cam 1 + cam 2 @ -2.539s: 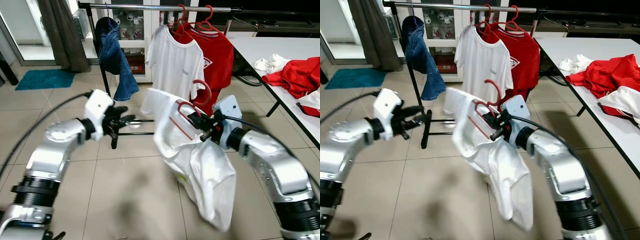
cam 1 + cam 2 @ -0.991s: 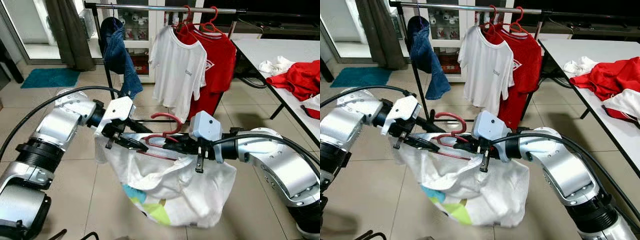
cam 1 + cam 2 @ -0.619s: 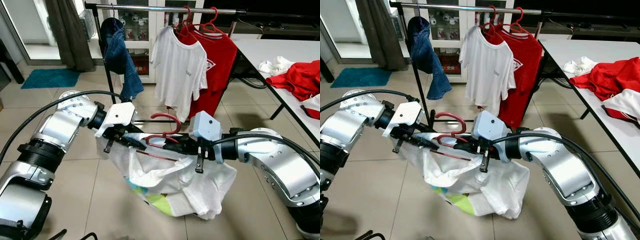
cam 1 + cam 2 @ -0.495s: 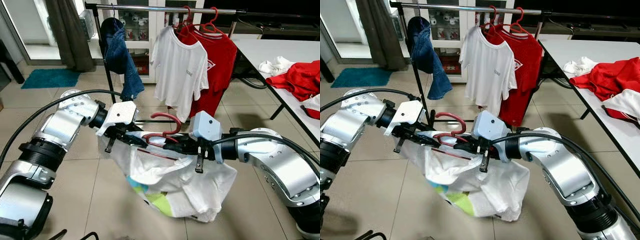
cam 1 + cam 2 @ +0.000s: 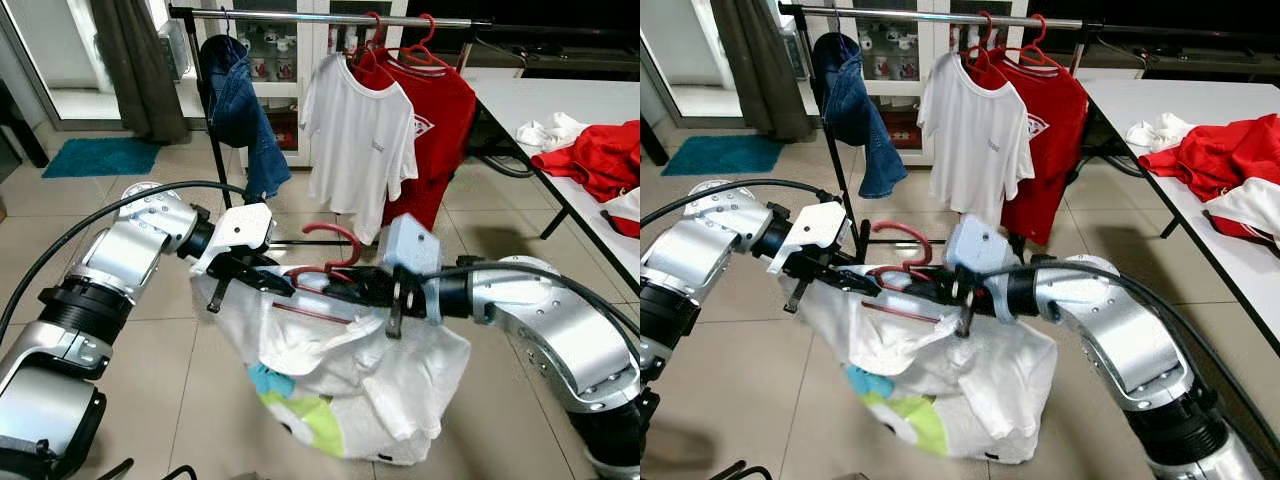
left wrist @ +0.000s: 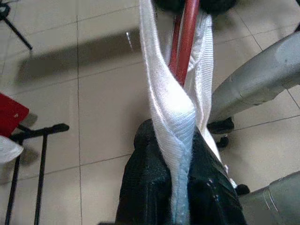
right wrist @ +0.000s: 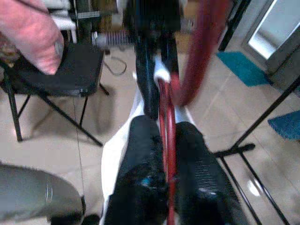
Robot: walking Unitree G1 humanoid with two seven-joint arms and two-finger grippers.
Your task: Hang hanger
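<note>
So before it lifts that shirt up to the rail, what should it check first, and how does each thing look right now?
1. Right gripper shut on the red hanger: ok, its fingers clamp the wire.
2. Left gripper holding the white shirt: ok, fabric is pinched between the jaws.
3. Shirt sitting squarely on the hanger: not ok, it sags bunched below.
4. Hook free to catch the rail: ok, it sticks up uncovered.
5. Free space on the rail: ok, a gap beside the hung white T-shirt.
</note>
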